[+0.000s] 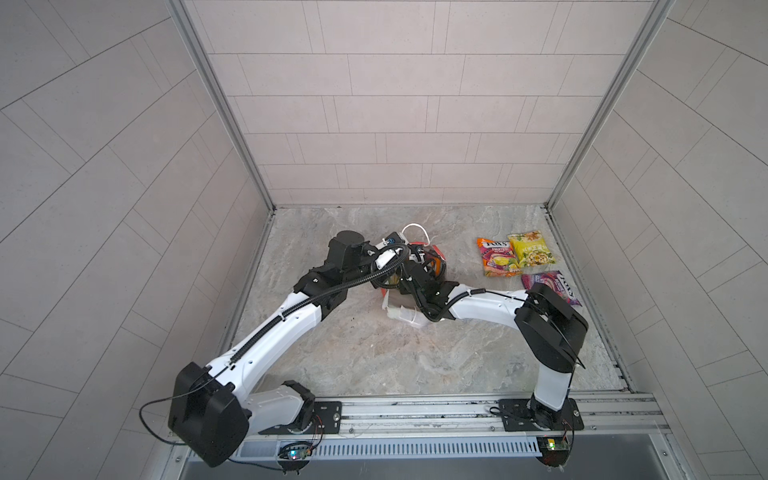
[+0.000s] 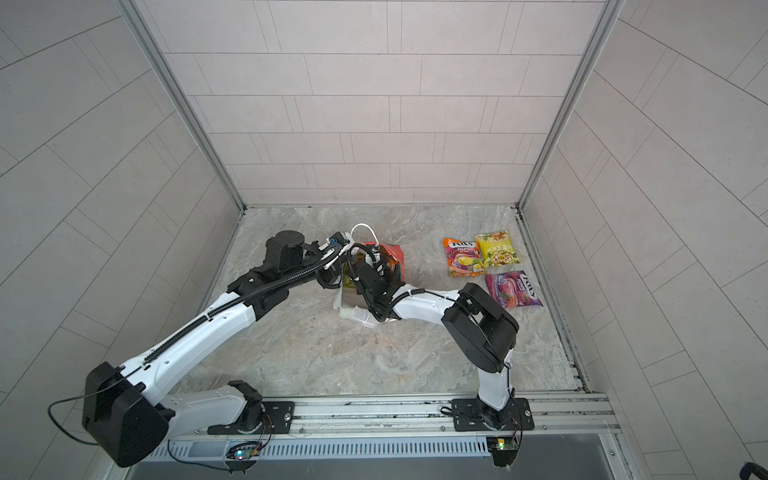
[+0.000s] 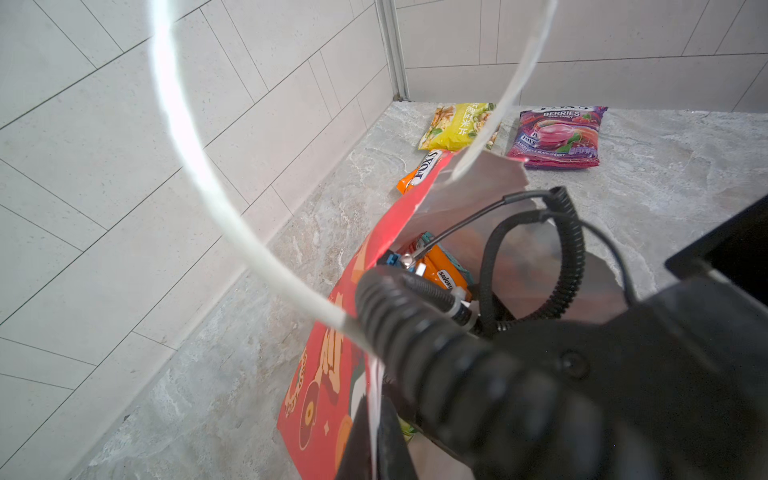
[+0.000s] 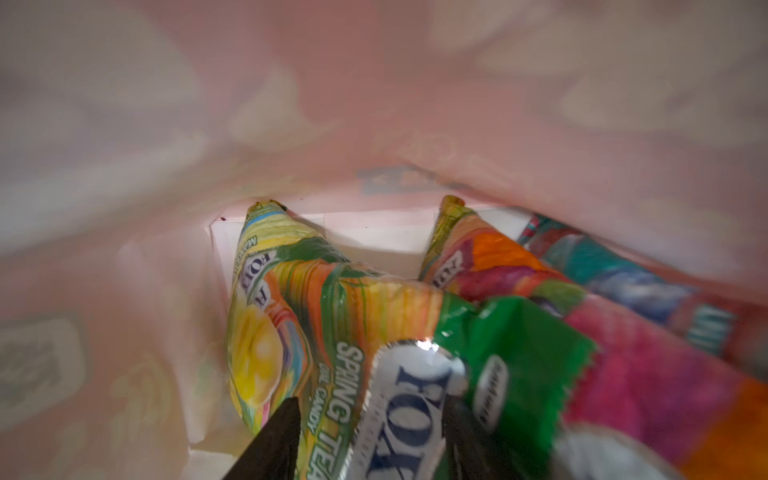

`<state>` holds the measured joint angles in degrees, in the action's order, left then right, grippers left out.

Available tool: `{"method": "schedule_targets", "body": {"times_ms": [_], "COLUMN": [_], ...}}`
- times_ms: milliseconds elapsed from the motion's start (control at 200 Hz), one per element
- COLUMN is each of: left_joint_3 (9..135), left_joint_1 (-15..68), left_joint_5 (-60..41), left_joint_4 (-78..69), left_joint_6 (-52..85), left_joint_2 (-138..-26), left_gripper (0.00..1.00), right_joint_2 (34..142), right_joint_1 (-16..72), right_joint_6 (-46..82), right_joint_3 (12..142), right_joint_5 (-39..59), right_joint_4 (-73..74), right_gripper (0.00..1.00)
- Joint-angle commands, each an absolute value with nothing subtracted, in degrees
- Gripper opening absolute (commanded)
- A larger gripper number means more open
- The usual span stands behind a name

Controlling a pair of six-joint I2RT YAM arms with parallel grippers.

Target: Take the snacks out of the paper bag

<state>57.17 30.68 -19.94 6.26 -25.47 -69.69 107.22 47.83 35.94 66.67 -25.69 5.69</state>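
Green packet [image 4: 316, 316] stands inside the paper bag [image 3: 324, 395] with two others. Three snacks [image 1: 533, 249] lie out on the table [image 1: 374, 353].

Right gripper [image 4: 370, 401] is parted astride it. Left gripper [image 3: 374, 432] is clenched on the bag rim.

Risk: glossy film slips on closing, or a neighbouring packet drags along.

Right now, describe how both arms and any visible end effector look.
Both the left arm and the right arm have glossy white shells between bulky black joint housings. A black ribbed cable sleeve runs along the left arm, and a thin black wire trails along the right. The right end effector has dark, tapered fingers. No lettering shows.
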Motion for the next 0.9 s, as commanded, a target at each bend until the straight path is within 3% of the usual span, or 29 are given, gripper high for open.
{"method": "schedule_targets", "body": {"times_ms": [0, 230, 395, 605, 896], "left_joint_3": [56.88, 56.68, 56.64, 56.43, 56.45], "left_joint_1": [30.85, 30.86, 30.85, 30.85, 30.87], "left_joint_5": [-21.83, -21.89, -21.82, -21.71, -20.97], "left_joint_4": [5.26, 5.1, 5.14, 4.93, 5.15], "left_joint_6": [-25.4, -25.46, -25.5, -25.5, -25.65], "left_joint_2": [-68.73, -68.39, -68.39, -68.63, -68.69], "left_gripper": [0.0, 0.0, 0.0, 0.0, 0.0], "right_joint_2": [111.38, 114.11, 112.47, 107.13, 98.53], "right_joint_1": [46.69, 46.23, 46.06, 46.16, 46.49], "right_joint_6": [36.69, 34.9, 32.75, 30.45, 28.71], "right_joint_3": [68.8, 68.38, 65.88, 62.09, 57.44], "right_joint_5": [-24.97, -23.6, -19.08, -15.2, -11.39], "right_joint_4": [4.78, 14.86, 23.34, 27.45, 25.26], "right_gripper": [0.53, 0.39, 0.17, 0.01, 0.0]}}
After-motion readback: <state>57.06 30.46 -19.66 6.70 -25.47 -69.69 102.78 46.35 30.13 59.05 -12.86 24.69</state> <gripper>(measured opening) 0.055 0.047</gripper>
